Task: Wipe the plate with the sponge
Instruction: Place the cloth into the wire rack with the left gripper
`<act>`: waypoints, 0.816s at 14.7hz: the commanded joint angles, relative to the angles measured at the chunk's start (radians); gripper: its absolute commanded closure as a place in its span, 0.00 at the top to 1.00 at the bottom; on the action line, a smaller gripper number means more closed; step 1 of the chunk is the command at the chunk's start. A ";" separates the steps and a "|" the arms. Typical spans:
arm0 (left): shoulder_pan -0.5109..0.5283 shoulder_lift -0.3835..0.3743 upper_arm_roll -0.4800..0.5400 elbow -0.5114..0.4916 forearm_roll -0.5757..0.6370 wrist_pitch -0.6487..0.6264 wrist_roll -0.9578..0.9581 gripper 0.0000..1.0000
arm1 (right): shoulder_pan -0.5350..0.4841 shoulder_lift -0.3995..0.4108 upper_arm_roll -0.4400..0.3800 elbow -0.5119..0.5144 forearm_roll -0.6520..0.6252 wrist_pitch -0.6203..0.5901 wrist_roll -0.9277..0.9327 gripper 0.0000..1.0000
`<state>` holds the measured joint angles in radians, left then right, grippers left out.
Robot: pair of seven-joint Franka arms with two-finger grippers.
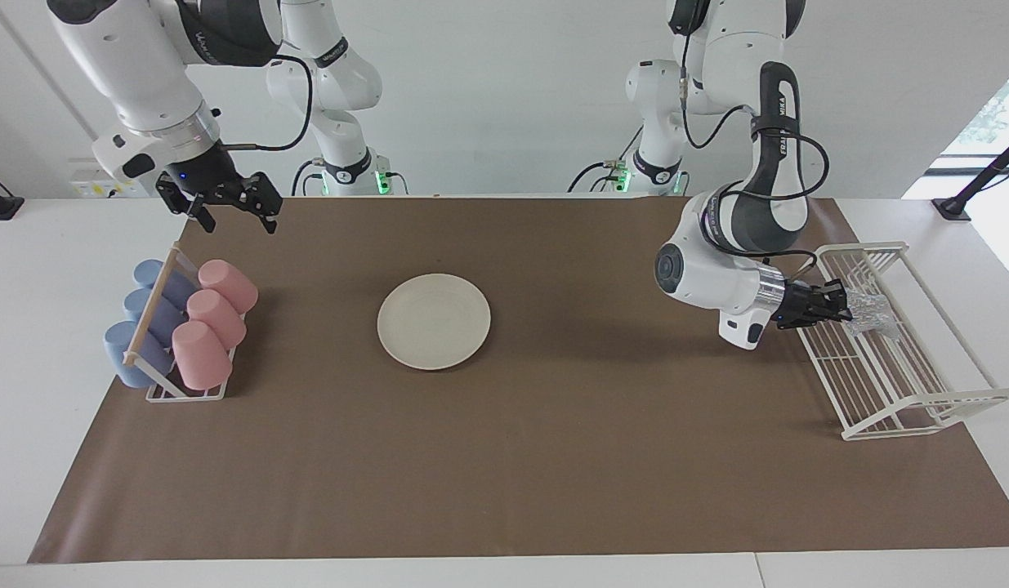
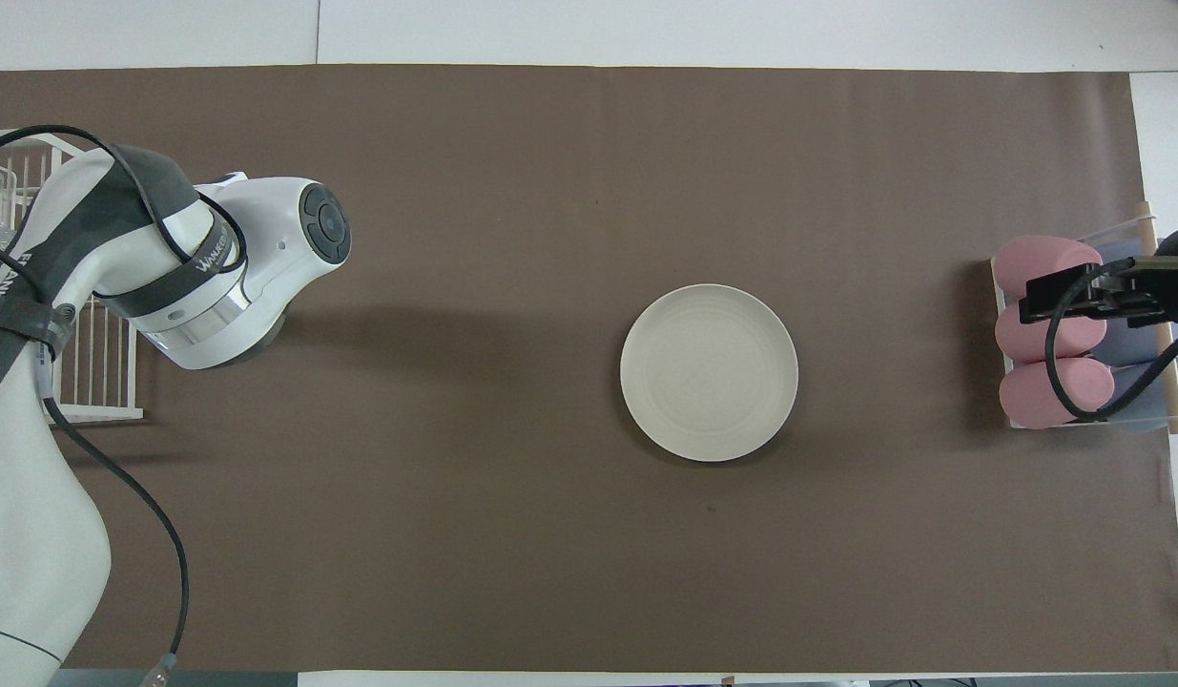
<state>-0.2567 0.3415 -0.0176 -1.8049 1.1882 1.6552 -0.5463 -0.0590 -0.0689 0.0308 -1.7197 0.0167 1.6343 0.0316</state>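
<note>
The cream-white plate (image 1: pixel 434 321) lies flat on the brown mat at the table's middle; it also shows in the overhead view (image 2: pixel 709 372). The silvery-grey sponge (image 1: pixel 872 315) is held in my left gripper at the white wire rack (image 1: pixel 896 384) at the left arm's end of the table. My left gripper (image 1: pixel 841 305) reaches sideways into that rack, its tips closed on the sponge's edge; the overhead view hides it under the arm. My right gripper (image 1: pixel 233 214) is open and empty, waiting in the air over the cup rack; it also shows in the overhead view (image 2: pixel 1075 296).
A rack (image 1: pixel 185 390) holding three pink cups (image 1: pixel 216 309) and several blue cups (image 1: pixel 149 310) lying on their sides stands at the right arm's end. The brown mat (image 1: pixel 553 457) covers most of the table. The wire rack shows partly in the overhead view (image 2: pixel 83 382).
</note>
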 commanded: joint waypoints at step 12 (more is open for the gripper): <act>0.037 0.022 -0.007 0.015 0.011 0.061 -0.003 0.51 | -0.022 0.000 0.003 -0.009 -0.003 0.029 -0.030 1.00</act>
<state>-0.2373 0.3528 -0.0175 -1.8048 1.1883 1.6972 -0.5472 -0.0653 -0.0679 0.0272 -1.7227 0.0167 1.6559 0.0307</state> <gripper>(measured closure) 0.573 0.000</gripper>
